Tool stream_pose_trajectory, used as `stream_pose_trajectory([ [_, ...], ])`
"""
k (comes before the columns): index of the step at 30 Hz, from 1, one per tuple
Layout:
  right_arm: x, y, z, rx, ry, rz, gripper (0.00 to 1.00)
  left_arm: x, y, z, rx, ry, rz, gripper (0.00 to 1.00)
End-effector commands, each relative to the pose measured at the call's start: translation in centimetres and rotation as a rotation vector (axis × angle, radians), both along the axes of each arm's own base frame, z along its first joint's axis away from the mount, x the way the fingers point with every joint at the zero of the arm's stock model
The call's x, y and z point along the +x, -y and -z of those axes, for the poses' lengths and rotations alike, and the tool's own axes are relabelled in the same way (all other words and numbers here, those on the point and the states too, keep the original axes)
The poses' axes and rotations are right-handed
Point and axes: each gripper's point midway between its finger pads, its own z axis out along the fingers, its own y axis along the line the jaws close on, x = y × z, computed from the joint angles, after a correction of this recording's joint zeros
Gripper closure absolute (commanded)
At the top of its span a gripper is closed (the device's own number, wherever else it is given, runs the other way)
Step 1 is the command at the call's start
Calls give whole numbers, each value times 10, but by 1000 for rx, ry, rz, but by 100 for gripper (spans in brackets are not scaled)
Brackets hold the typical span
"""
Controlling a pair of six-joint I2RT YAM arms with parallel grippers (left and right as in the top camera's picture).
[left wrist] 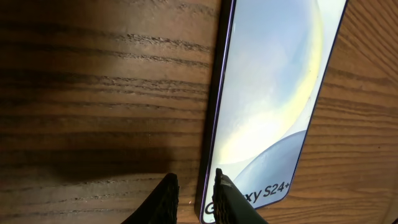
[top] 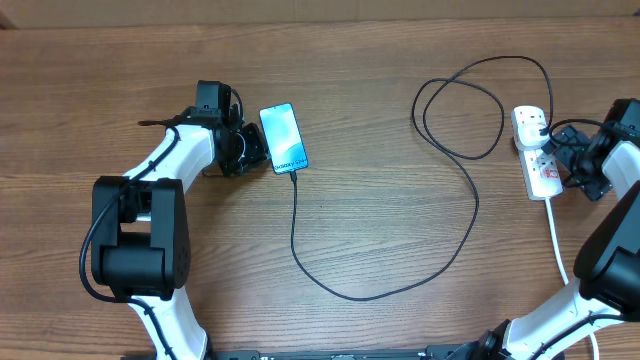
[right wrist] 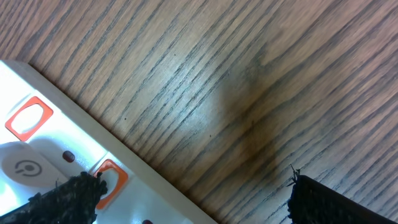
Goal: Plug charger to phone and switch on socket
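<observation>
the right arm's fingers (right wrist: 68,196) are hanging spread over the socket (right wrist: 37,155), one tip just beside its red switch (right wrist: 114,175).

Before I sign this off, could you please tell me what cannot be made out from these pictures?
Overhead: the socket's switch position, too small and partly behind the right gripper.
Left wrist: the phone's charging port, behind the left gripper at the bottom edge.
Right wrist: most of the socket, beyond the left edge.
</observation>
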Motion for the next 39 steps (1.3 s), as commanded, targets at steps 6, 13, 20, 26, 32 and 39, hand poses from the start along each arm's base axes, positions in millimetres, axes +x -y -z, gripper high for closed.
stream_pose_trajectory([
  [6,-8,-20,22,83,-55,-36,0,3,0,-7,-9,19,1,78],
  [13,-11,-21,31,92,-78,-34,0,3,0,-7,-8,19,1,78],
  [20,-21,-20,29,87,-125,-25,0,3,0,-7,-8,19,1,78],
  [26,-31,3,-5,-23,-207,21,0,3,0,-7,-8,19,1,78],
  [32,-31,23,-36,-126,-217,84,0,3,0,-7,-8,19,1,77],
  [39,-14,20,-27,-94,-135,68,0,3,0,-7,-8,19,1,77],
])
